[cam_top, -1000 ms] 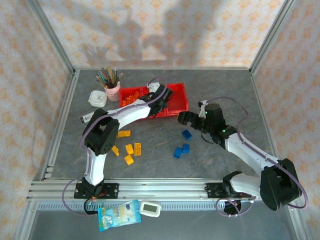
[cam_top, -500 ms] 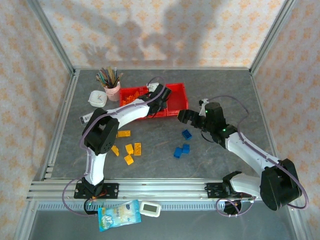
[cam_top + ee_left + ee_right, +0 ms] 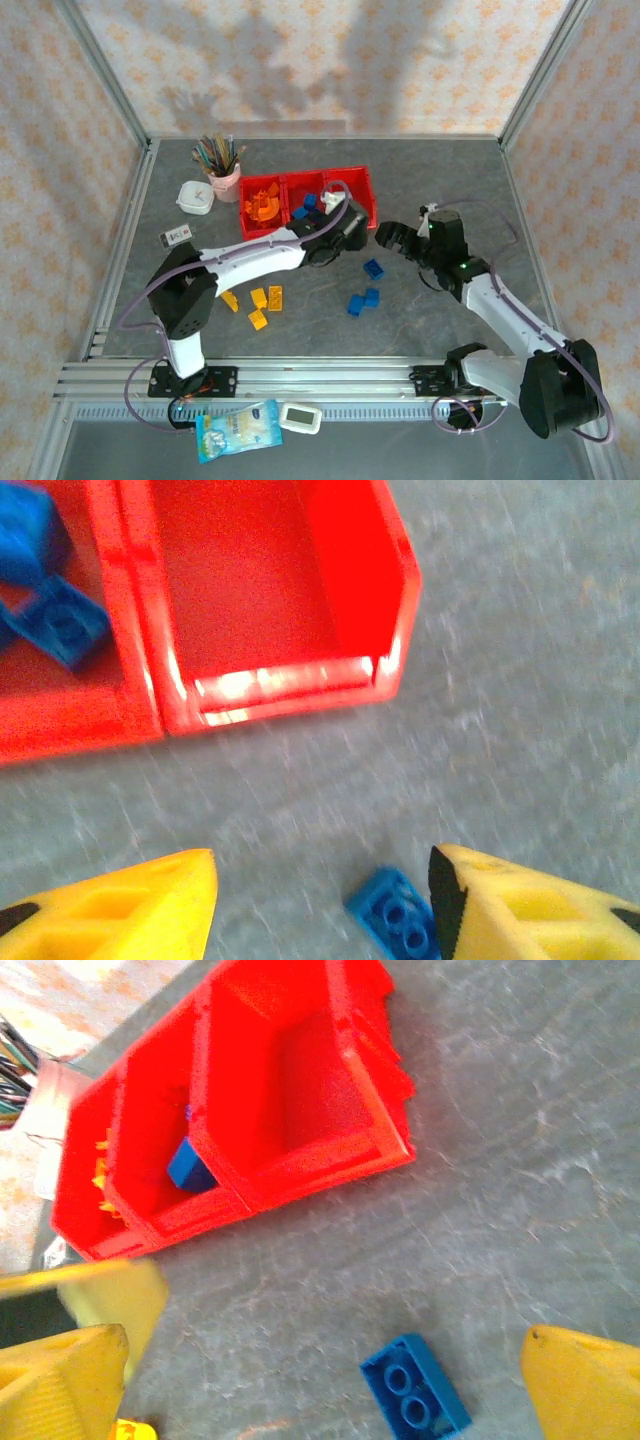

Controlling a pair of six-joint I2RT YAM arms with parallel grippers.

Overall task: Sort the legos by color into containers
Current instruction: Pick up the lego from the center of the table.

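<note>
Far left on the grey worktop [image 3: 440, 170]: pink cup of pencils [image 3: 222, 172], small white box [image 3: 195, 197] just beside it, and nearer the arms a small card [image 3: 175, 237], print too small to read.

Next, five yellow bricks [image 3: 259, 297] loose on the worktop, just right of the left arm's elbow. Below the front rail, a plastic packet [image 3: 238, 430] and a white device [image 3: 300, 417], details too small to make out.

Then the three joined red bins [image 3: 252, 226] [image 3: 400, 580] [image 3: 300, 1175]. Left bin: heaped orange bricks [image 3: 262, 203], too jumbled to count. Middle bin: blue bricks [image 3: 308, 205], near side hidden behind the left arm; cut off at the frame edge in the left wrist view [image 3: 55, 620]; one corner peeking over the wall in the right wrist view [image 3: 190, 1165]. Right bin: bare red floor in both wrist views.

Left gripper [image 3: 350, 222] [image 3: 320, 870] at the bins' near right corner, fingers hidden under the wrist from above. From the wrist: yellow fingers apart, clamped on nothing, a blue brick [image 3: 395, 920] flat on the worktop just beside the right finger, clipped by the bottom edge.

Further right, three loose blue bricks [image 3: 373, 268]: one alone, two close together.

Right gripper [image 3: 392, 238] [image 3: 325, 1338] just right of the bins, fingers spread wide, holding nothing, a studded blue brick [image 3: 415, 1390] on the worktop between them. Cannot tell whether the same brick as under the left gripper. Smeared yellow shape [image 3: 110, 1295] at the left edge, too blurred to name.
</note>
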